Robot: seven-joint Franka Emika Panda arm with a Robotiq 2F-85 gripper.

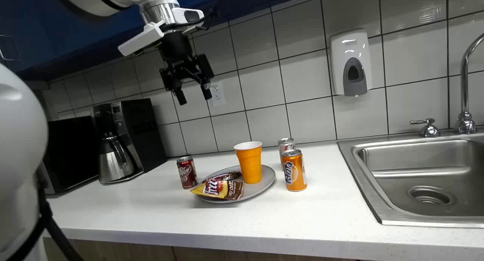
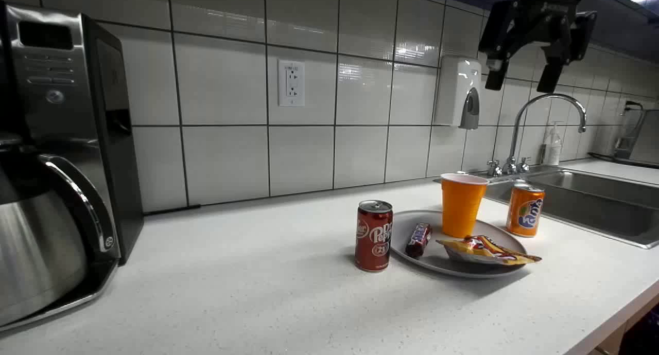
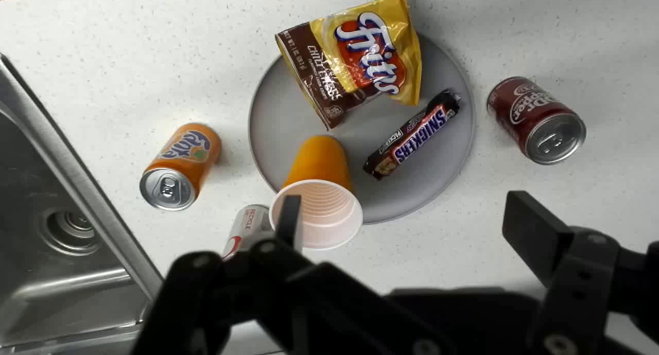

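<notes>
Orange cup (image 3: pixel 320 164), Dr Pepper (image 3: pixel 535 119), Fanta (image 3: pixel 181 165), Fritos (image 3: pixel 360 59), Snickers (image 3: pixel 413 134)

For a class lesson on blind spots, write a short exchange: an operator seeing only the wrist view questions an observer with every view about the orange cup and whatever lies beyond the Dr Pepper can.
Operator: In my wrist view I overlap the orange cup. Am I touching it?
Observer: No; both exterior views show the hand well above it, apart.
Operator: Past the Dr Pepper can, away from the plate, what's outside my picture?
Observer: A coffee maker, visible in both exterior views.
</notes>
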